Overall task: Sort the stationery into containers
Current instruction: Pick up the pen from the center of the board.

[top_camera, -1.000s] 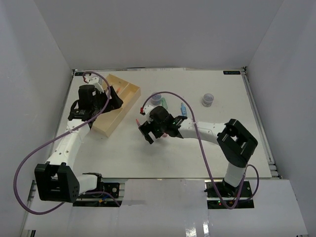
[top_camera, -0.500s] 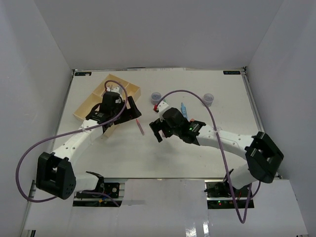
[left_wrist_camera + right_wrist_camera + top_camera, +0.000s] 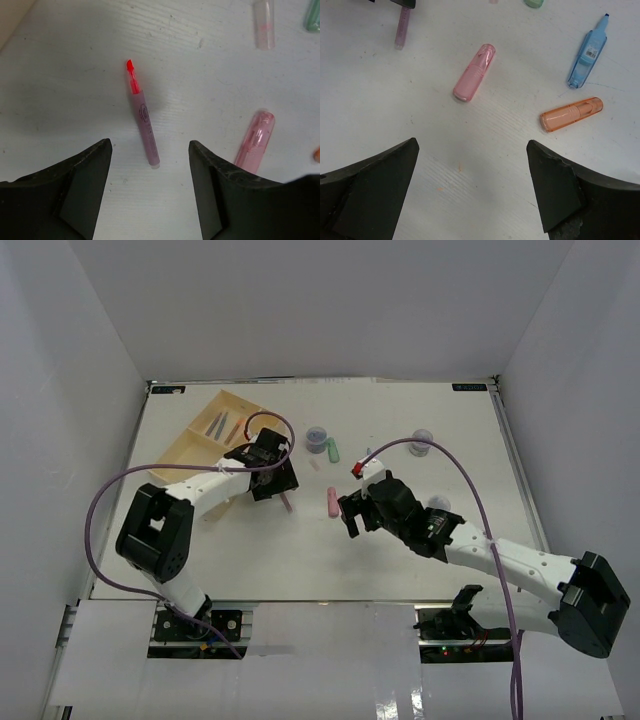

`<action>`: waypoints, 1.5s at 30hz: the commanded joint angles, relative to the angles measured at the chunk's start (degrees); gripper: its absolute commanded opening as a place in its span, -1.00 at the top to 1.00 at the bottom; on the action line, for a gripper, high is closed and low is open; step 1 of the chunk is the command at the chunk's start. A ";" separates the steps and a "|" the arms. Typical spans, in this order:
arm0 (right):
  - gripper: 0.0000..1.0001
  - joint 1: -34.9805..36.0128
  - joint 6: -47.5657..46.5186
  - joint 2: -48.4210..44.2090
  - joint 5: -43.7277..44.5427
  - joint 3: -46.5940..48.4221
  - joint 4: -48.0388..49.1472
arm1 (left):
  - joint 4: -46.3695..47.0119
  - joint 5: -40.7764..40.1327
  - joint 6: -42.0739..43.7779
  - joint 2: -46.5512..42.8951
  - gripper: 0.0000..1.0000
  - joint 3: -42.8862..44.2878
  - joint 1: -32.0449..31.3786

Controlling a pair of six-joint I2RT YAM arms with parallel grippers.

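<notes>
Pink and thin, an uncapped pen [image 3: 142,117] with a red tip lies flat on the counter [image 3: 60,75], just ahead of the left jaws and centred in their gap. These jaws stand wide apart, holding nothing. A chunky pink marker [image 3: 474,73] lies ahead of the right jaws, also spread and empty. An orange marker [image 3: 571,114] and a blue marker [image 3: 587,52] lie off their right side. The cream tray [image 3: 185,448] sits left of the left jaws.
</notes>
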 commanded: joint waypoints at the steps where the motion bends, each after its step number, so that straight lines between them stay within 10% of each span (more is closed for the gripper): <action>1: -0.89 -0.54 0.85 -2.94 1.95 -1.99 1.78 | -2.53 -4.09 -1.11 2.19 -0.44 4.50 -0.27; 23: -0.88 -1.85 0.77 -7.95 2.56 -6.92 1.96 | -7.99 -6.56 0.29 14.94 0.11 12.51 -0.27; 29: -0.89 -1.94 0.94 -8.39 2.65 -6.92 1.87 | -7.98 -6.03 0.38 15.65 0.55 13.04 -0.27; 45: -0.88 -1.94 1.38 -10.33 -12.80 -1.83 5.47 | 9.72 6.44 5.91 -4.46 1.00 8.04 -0.45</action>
